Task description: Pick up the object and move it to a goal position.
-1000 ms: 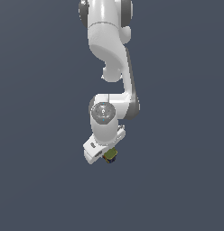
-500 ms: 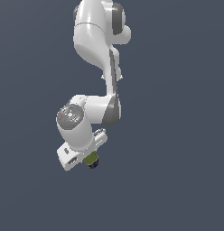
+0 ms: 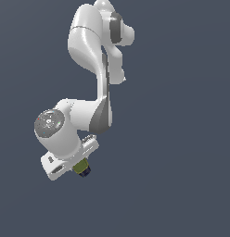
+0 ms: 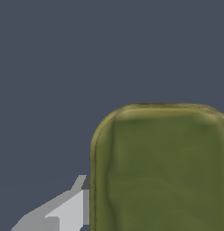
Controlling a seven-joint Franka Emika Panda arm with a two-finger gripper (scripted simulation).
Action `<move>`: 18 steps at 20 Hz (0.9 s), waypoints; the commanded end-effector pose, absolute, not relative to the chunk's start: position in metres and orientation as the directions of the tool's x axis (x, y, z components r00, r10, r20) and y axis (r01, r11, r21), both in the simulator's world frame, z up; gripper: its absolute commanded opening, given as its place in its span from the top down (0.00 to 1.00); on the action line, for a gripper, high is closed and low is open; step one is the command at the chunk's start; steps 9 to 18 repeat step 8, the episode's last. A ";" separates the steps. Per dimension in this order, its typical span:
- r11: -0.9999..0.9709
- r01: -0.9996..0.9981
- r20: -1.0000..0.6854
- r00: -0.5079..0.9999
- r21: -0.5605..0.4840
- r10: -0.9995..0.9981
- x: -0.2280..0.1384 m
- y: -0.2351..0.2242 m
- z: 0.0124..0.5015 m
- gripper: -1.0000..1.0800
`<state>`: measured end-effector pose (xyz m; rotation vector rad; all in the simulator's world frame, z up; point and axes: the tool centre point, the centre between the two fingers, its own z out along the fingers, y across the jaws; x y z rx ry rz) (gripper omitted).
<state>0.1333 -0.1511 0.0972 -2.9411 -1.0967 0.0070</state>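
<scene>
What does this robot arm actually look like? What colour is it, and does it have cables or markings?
The arm is glossy white with rounded, bulbous segments and dark grey bands at the joints. A round grey cap covers the wrist joint. The gripper hangs from a flat white block. No cables or readable markings are visible.

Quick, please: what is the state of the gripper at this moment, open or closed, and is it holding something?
Gripper: closed on the small olive-green tin-like block, carried off the ground under the hand; one finger presses against the block's side.
</scene>
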 end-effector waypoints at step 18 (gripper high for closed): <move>-0.755 0.656 0.000 0.755 0.000 0.656 0.140 -0.161 0.103 1.00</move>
